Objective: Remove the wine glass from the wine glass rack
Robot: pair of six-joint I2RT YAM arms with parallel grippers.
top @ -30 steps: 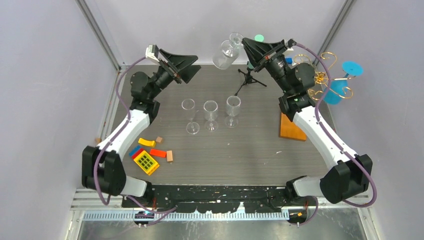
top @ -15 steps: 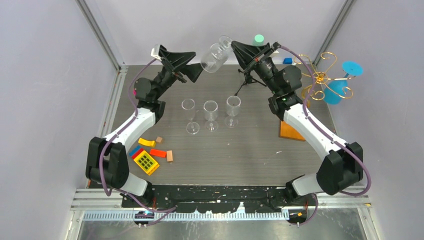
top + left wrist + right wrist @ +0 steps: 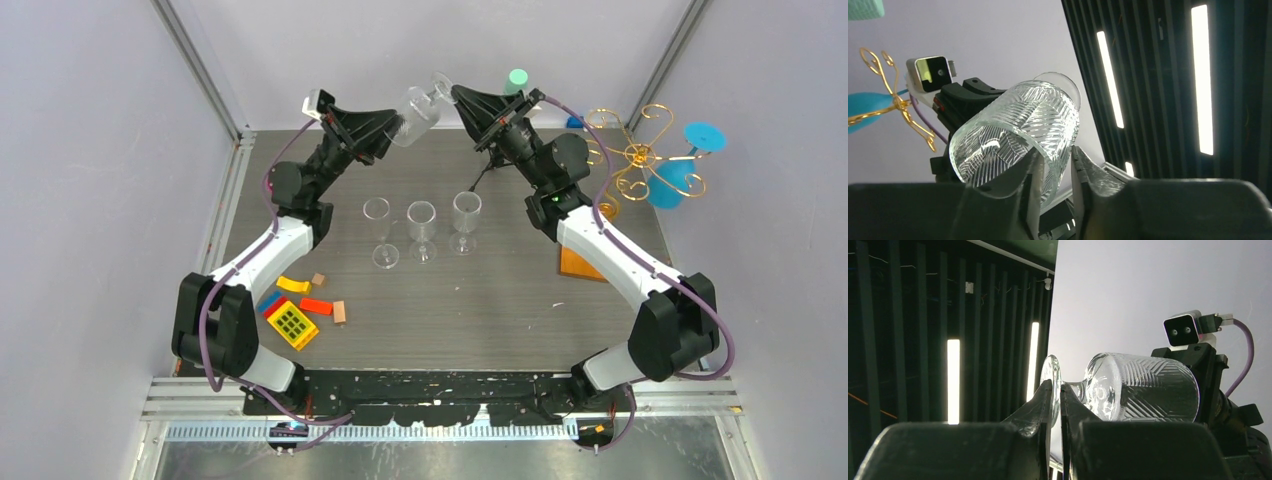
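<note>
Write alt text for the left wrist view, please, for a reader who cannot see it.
A patterned wine glass lies tilted in the air, its bowl rim between the two fingers of the left tool. Behind it are the right arm's wrist camera and, at the left edge, part of the gold wine glass rack.

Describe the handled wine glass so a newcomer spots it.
Above the table's far edge, the wine glass lies tilted in mid-air between the left gripper and the right gripper, which pinches its foot. Unlike the three upright glasses on the table, it rests on nothing.
</note>
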